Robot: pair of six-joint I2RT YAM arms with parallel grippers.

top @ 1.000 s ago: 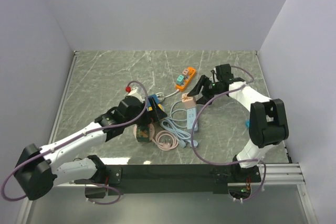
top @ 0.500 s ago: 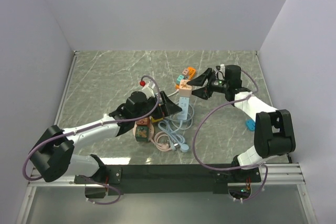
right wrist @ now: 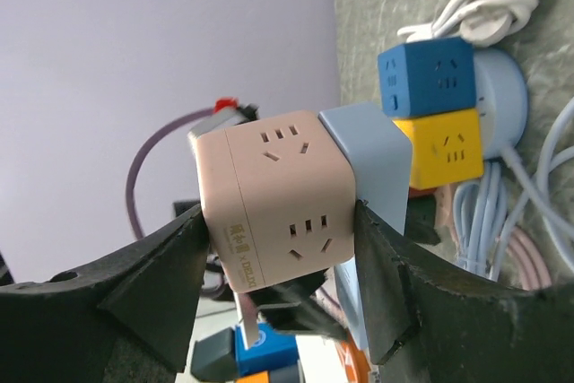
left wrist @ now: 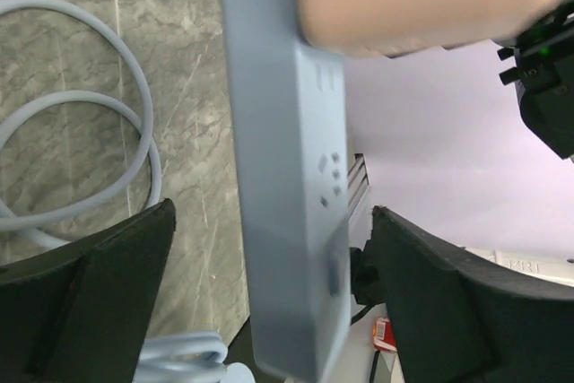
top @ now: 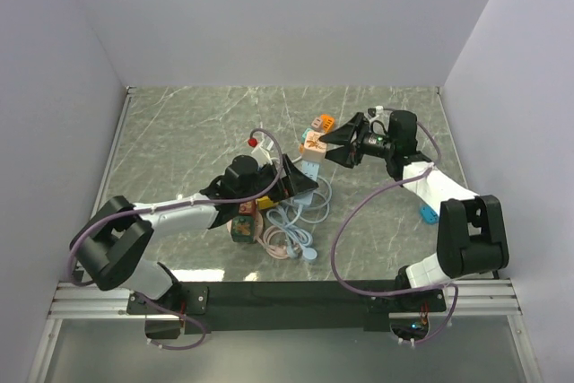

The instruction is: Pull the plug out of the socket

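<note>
Right wrist view: right gripper clamps pink cube plug; left gripper gapes around blue strip. It should close firmly, then pull straight.

I've got a pink coiled cable lying on the marble table. Just left of the coil stands a brown-and-green cube. Just behind the coil, a blue socket cube touches a yellow one. Further back lies an orange socket block. Well to the coil's right is a small blue object I can't identify.

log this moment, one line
right end effector: shut on pink cube plug | left end effector: open astride pale-blue power strip | plug: seated
</note>
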